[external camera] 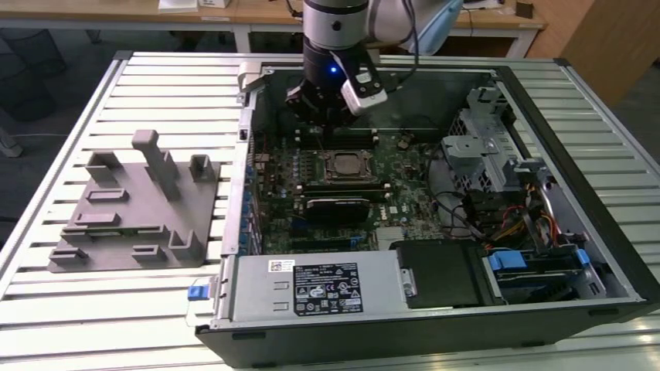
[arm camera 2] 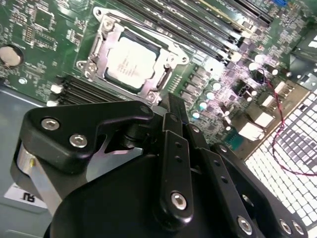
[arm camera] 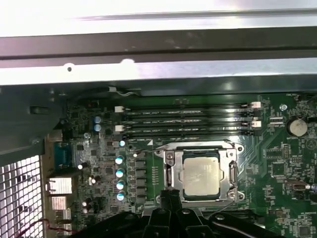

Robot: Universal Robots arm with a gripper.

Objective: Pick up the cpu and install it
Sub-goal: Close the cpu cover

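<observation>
Gripper [external camera: 328,130] hangs by the memory slots [external camera: 366,141] at the board's [external camera: 413,166] edge in the exterior view, empty I judge, as the cpu [external camera: 338,165] lies just beside it. In the second wrist view the cpu [arm camera 2: 130,62] sits flat in its socket [arm camera 2: 99,47], seemingly seated, just ahead of the gripper [arm camera 2: 173,104]; the gripper is clenched. In the first wrist view the cpu [arm camera: 200,173] lies just beside the gripper [arm camera: 171,194].

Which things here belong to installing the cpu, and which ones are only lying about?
Belong to the job: small square silvery cpu, inside the metal socket frame; black gripper above the green motherboard.
Lying about: large grey plastic fixture with posts on the slatted table; grey labelled power supply box; round silver coin battery.
</observation>
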